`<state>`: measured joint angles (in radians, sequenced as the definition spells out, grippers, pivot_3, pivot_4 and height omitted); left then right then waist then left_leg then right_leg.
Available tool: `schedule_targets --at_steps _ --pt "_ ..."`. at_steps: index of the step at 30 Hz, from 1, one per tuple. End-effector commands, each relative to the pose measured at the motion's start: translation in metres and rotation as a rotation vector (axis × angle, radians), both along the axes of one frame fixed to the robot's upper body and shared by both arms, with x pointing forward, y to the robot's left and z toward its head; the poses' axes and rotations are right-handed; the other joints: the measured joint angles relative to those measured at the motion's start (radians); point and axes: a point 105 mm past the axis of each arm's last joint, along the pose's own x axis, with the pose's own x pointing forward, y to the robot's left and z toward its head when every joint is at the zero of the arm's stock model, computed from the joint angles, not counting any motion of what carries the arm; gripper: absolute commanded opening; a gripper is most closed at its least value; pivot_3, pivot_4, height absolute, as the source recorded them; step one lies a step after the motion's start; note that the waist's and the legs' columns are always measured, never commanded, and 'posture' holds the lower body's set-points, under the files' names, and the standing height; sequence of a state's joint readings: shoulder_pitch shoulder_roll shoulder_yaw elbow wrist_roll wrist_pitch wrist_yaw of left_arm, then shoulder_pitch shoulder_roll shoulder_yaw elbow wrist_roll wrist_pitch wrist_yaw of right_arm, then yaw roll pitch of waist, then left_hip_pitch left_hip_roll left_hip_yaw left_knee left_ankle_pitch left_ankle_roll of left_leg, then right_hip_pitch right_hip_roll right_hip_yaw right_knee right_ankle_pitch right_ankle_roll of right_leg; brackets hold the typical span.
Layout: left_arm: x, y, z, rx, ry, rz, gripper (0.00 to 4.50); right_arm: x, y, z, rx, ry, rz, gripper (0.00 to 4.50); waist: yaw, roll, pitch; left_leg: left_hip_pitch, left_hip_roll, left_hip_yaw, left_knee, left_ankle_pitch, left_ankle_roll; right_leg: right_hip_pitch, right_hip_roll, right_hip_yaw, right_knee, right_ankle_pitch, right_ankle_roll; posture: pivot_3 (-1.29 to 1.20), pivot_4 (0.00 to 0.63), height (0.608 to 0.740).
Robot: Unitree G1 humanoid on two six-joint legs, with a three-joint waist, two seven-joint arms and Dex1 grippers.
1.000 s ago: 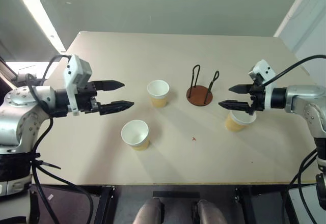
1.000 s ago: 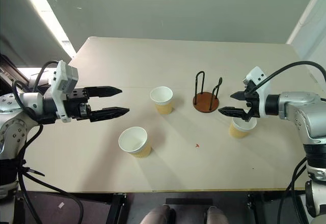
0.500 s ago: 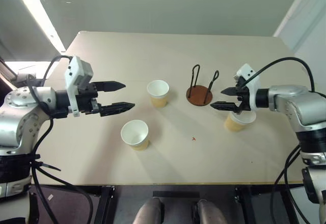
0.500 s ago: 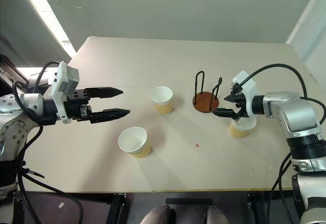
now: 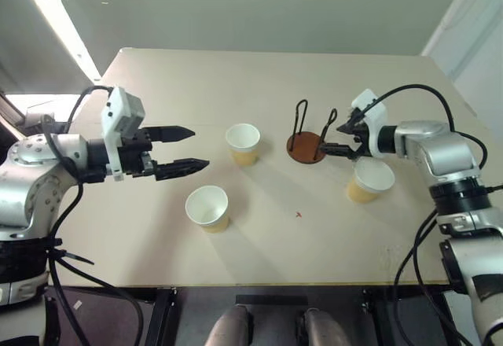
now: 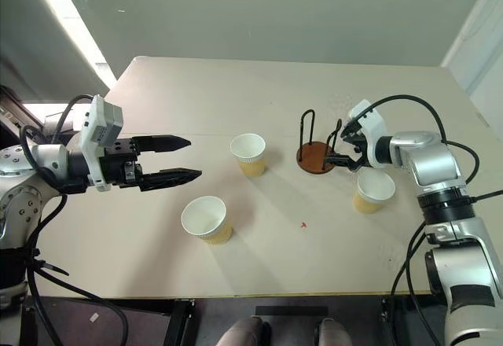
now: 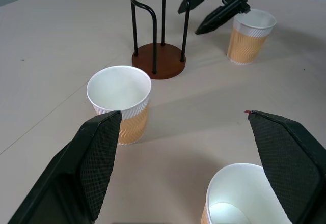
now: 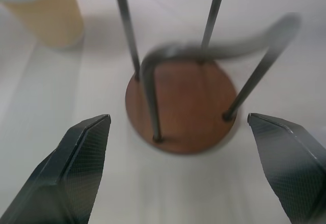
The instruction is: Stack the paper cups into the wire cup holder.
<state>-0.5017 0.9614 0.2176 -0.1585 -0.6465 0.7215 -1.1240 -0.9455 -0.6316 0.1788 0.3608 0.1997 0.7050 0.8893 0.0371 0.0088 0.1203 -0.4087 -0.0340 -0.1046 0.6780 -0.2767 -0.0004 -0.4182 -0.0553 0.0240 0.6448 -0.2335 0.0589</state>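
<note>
The right end effector (image 5: 333, 139), fingers spread, hovers beside the empty reddish-brown wire cup holder (image 5: 307, 148); the left end effector (image 5: 189, 149), also spread, hangs left of three pale yellow-tan paper cups (image 5: 243, 144) on the beige table (image 5: 259, 79).

The paper cups (image 7: 120, 103) have matt zigzag-embossed tan walls and smooth white interiors, the wire cup holder (image 7: 159, 60) combines thin black metal wire loops with a smooth reddish-brown wooden-looking base, and the table (image 5: 259, 236) is matt beige.

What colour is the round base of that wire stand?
Reddish-brown base, clearest in the left wrist view.
</note>
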Motion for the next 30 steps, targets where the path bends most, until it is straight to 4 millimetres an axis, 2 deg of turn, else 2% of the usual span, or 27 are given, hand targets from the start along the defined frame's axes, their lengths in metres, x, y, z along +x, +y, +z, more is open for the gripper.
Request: schedule_targets --at_steps 1,11,14,22,25,30 --pt "-0.004 -0.001 0.011 0.009 -0.043 -0.006 4.29 0.007 0.006 0.025 0.039 -0.075 -0.010 4.47 0.000 0.000 0.000 0.000 0.000 0.000 0.000 0.000 0.000 0.000 0.000 0.000 0.000 0.000 0.000 0.00 0.150 0.740" --pt "-0.002 -0.001 0.010 0.010 -0.038 -0.007 4.29 0.004 0.028 0.032 0.085 -0.063 0.040 4.47 0.001 0.000 0.000 -0.001 0.000 0.000 -0.001 0.000 0.000 0.000 0.000 0.000 -0.001 0.000 0.000 0.00 0.150 0.740" --pt "-0.002 -0.002 0.009 0.010 -0.036 -0.008 4.29 0.002 0.031 0.027 0.093 -0.053 0.042 3.92 0.000 0.000 0.000 -0.001 0.000 0.000 -0.001 0.000 0.000 0.000 0.000 0.000 0.000 0.000 0.000 0.00 0.150 0.740" --pt "-0.002 -0.002 0.007 0.019 -0.030 -0.003 4.29 -0.004 0.028 0.022 0.088 -0.042 0.047 1.00 0.000 0.000 0.000 -0.001 0.000 0.000 -0.001 0.000 0.000 0.000 0.000 0.000 -0.001 0.000 0.000 0.00 0.150 0.740" --pt "-0.003 -0.004 0.006 0.022 -0.027 -0.009 4.29 -0.007 0.027 0.021 0.068 -0.053 0.060 0.03 0.000 0.000 0.000 -0.001 0.000 0.000 -0.001 0.000 0.000 0.000 0.000 0.000 -0.001 0.000 0.000 0.00 0.150 0.740" --pt "-0.006 -0.007 0.005 0.036 -0.005 -0.056 4.29 -0.019 0.028 0.030 0.051 -0.081 0.126 0.03 0.000 0.000 0.000 -0.001 0.000 0.000 -0.001 0.000 0.000 0.000 0.000 0.000 -0.001 0.000 0.000 0.00 0.150 0.740"
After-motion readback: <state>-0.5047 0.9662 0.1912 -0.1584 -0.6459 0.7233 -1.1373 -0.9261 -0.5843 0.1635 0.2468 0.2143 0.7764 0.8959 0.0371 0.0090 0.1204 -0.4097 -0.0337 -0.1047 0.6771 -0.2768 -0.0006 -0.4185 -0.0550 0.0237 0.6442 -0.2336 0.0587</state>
